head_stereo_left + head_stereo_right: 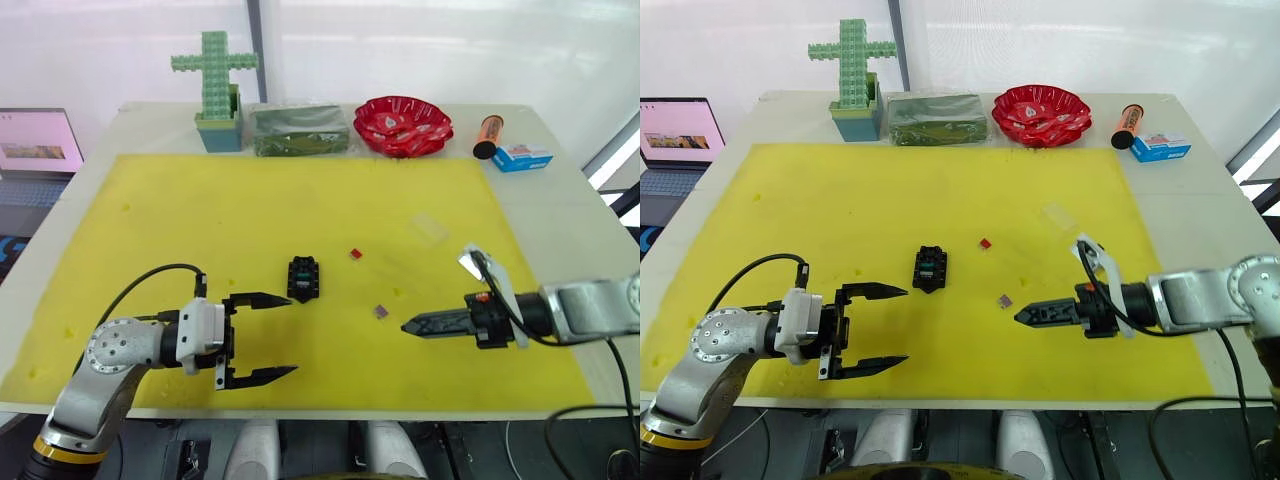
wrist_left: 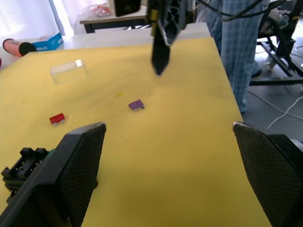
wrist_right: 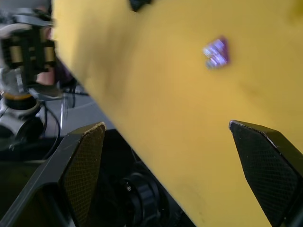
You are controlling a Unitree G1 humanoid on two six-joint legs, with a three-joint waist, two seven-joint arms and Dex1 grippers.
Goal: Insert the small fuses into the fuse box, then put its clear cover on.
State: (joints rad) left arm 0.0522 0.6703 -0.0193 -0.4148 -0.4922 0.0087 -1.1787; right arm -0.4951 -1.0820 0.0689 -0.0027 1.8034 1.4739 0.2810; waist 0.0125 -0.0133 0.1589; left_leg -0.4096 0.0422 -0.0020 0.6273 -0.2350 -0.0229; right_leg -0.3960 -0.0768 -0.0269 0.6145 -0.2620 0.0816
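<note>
On the yellow mat, right tool [image 1: 408,326] spread beside purplish fuse [image 1: 381,311]; left tool [image 1: 284,337] spread; fuse pickup pending; closing descent required.

Bright backlit scene, blurred right wrist view

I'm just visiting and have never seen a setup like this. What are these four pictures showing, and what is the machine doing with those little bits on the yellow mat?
Two pictures come from cameras in a humanoid robot's head, looking down at its arms; the other two from cameras on its wrists. On the yellow mat lie a small black fuse box, a red fuse, a purplish fuse and a clear cover. The left gripper is open near the box. The right gripper points at the purplish fuse; its wrist picture shows the fingers spread. Neither holds anything.
</note>
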